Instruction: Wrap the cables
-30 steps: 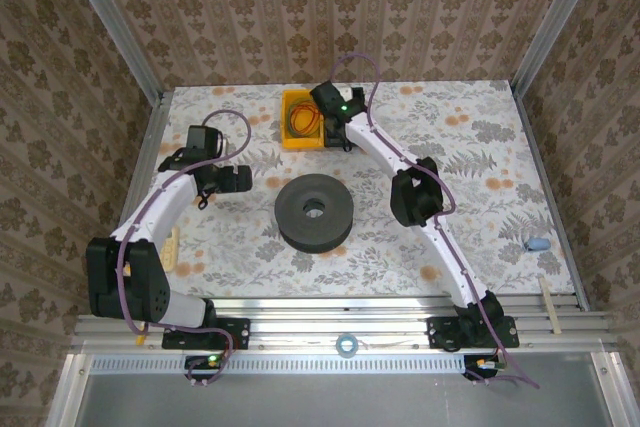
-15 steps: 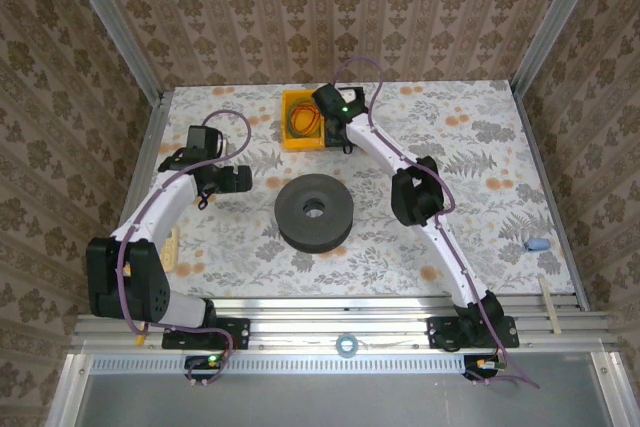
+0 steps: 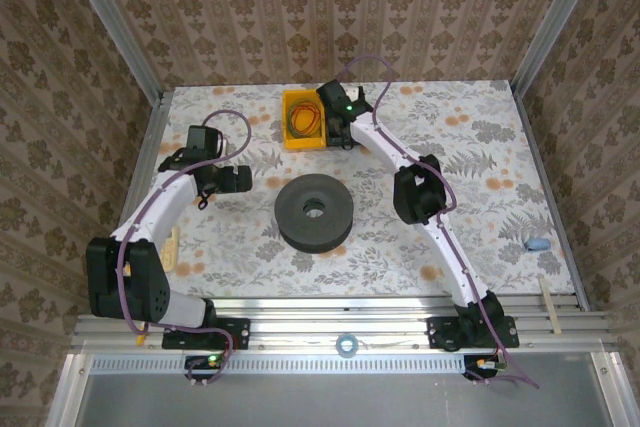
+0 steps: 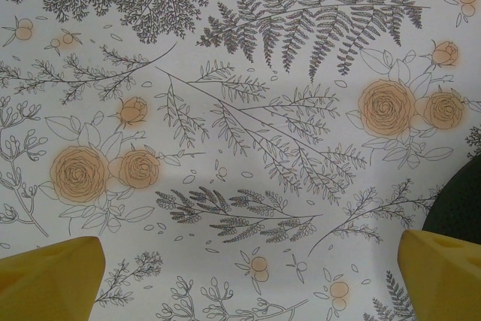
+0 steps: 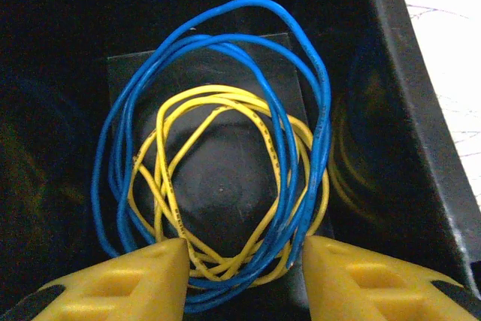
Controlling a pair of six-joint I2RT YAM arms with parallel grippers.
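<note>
Inside the black bin [image 3: 300, 144], the cables [image 5: 323, 110] are seen loosely coiled: thin blue loops outermost, thin yellow loops nested within. The right gripper [image 5: 244, 261] is held part-open, tips straddling the coil's edge. The left gripper [image 4: 248, 261] is spread wide, well apart from the bin.

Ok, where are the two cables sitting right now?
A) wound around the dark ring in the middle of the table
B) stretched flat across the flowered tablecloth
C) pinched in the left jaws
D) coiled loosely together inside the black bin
D: the right wrist view looks down on the blue cable and the yellow cable lying in overlapping loops on the floor of the black bin.
</note>
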